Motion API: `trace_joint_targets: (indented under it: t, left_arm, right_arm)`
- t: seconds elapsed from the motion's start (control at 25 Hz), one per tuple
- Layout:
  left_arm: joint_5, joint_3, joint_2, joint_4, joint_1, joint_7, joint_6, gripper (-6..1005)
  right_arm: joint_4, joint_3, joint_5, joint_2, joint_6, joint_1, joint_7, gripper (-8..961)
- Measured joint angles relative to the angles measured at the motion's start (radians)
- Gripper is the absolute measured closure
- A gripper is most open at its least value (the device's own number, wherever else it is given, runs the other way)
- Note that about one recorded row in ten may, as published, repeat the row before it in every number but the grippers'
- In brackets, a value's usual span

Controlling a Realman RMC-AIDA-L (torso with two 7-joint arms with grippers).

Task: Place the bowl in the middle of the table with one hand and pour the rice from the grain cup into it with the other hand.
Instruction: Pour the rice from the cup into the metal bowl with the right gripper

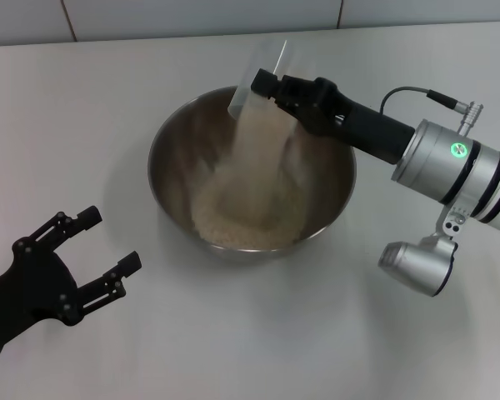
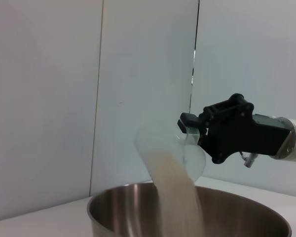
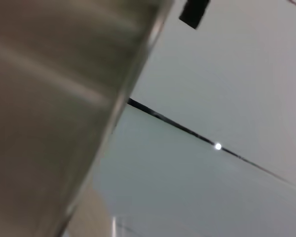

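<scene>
Rice (image 1: 248,179) is streaming out of the grain cup (image 1: 261,79) into the bowl (image 1: 171,137); the cup is tipped steeply, mouth down, above the bowl's far rim; a pale heap already covers the bowl's bottom, widest toward the near wall. Right gripper (image 1: 267,87) holds the cup, jaws clenched on its clear wall at the rim; its black body runs back to the silver-white arm (image 1: 462,171) w/ a green light, coming in from the right side over the bowl's right rim. Left wrist view gives the same from low down: cup (image 2: 163,148) slanted, rice (image 2: 180,197) falling in a blurred band past the steel rim (image 2: 108,205), right gripper (image 2: 190,129) pinching the cup from the side.

Bowl sits on the table (image 1: 83,108) about mid-surface, upright; shiny steel, much wider than the cup. Left gripper (image 1: 108,242) hovers low over the near left part of the table, well apart from the bowl, jaws released and spread, holding nothing.

Right wrist view: mostly a blurred brushed-steel surface (image 3: 49,98) close up, w/ pale wall panels and a dark seam behind; can't tell more from it. No brand, label or readable writing on cup, bowl or arms. Grey tiled edge (image 1: 200,17) runs along the table's far side.
</scene>
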Motion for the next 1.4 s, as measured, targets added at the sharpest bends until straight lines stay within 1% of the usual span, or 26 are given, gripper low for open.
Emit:
trace_joint_targets:
  t: [0.4,1.08,1.2,1.28,1.32,1.36,1.4]
  left_arm:
    - [0.002,0.0,0.0,-0.007,0.0,0.001,-0.006,155]
    - [0.001,0.0,0.0,-0.007,0.0,0.001,-0.008,155]
    - [0.0,0.0,-0.001,-0.007,0.0,0.001,-0.009,155]
    - [-0.002,0.0,-0.001,-0.007,0.0,0.001,-0.009,155]
    - [-0.002,0.0,-0.001,-0.007,0.0,0.001,-0.009,155]
    - [-0.002,0.0,-0.001,-0.007,0.0,0.001,-0.009,155]
    - [-0.002,0.0,-0.001,-0.007,0.0,0.001,-0.009,155]
  right_arm:
    - [-0.027,-0.058,-0.013,0.0,0.007,0.009,-0.131,947]
    - [-0.026,-0.061,-0.012,0.0,0.003,0.015,-0.138,947]
    - [-0.012,-0.052,-0.001,0.0,-0.003,0.018,-0.069,947]
    - [0.002,-0.041,0.01,0.0,-0.012,0.021,0.049,947]
    - [0.027,-0.01,0.014,0.0,-0.016,0.025,0.211,947]
    - [0.027,-0.01,0.014,0.0,-0.016,0.025,0.211,948]
    - [0.039,0.006,0.014,0.0,-0.016,0.027,0.266,948]
